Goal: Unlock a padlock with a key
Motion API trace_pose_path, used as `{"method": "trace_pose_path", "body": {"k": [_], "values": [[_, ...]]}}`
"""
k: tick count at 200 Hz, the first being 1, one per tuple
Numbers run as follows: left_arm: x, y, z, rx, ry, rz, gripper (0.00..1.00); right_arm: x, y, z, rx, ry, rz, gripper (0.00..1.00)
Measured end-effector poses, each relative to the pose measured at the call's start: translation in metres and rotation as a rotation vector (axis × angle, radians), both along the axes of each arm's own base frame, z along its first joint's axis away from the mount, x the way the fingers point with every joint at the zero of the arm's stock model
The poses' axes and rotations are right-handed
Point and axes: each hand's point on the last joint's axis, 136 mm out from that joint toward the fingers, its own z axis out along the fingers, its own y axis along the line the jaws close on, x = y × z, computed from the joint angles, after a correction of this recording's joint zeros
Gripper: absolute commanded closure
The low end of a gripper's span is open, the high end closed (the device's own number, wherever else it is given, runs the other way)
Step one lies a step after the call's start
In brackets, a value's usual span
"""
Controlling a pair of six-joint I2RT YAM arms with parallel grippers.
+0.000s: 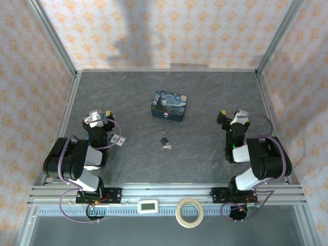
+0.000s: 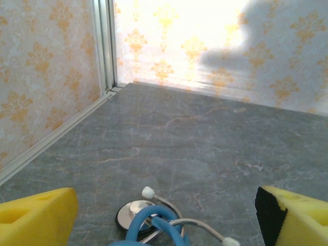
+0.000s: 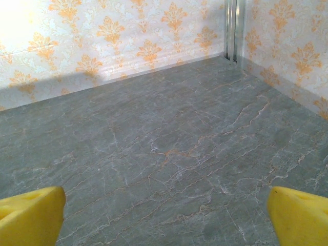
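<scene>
The tiny silvery-grey padlock [image 1: 164,138] lies on the dark slate table [image 1: 205,97] near the middle, in front of the blue tin. The small pale key [image 1: 167,146] rests just below it, touching or almost touching. My left gripper [image 1: 97,120] sits at the left, well apart from both. In the left wrist view that gripper [image 2: 166,220] is open, its yellow fingers [image 2: 36,215] spread wide. My right gripper [image 1: 233,119] is at the right, also far from the padlock. Its wrist view shows it [image 3: 166,218] open over bare table, nothing between the yellow pads [image 3: 31,215].
A blue Starry-Night tin [image 1: 169,106] stands behind the padlock. A white tag with a red mark [image 1: 119,140] lies by the left arm. A blue-tubed stethoscope [image 2: 154,218] lies on the table ahead of the left gripper. A tape roll [image 1: 188,212] and a small white device [image 1: 149,206] sit on the front rail. Patterned walls enclose the table.
</scene>
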Motion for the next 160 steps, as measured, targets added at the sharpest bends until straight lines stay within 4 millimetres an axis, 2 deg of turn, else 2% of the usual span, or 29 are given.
{"method": "trace_pose_path", "body": {"k": [102, 160], "values": [[0.0007, 0.0, 0.0009, -0.003, -0.003, 0.0, 0.01, 0.0, 0.0, 0.0, 0.0, 0.0, 0.0, 0.0], [0.0012, -0.0001, 0.0014, -0.003, -0.005, 0.0, 0.01, 0.0, 0.0, 0.0, 0.0, 0.0, 0.0, 0.0]]}}
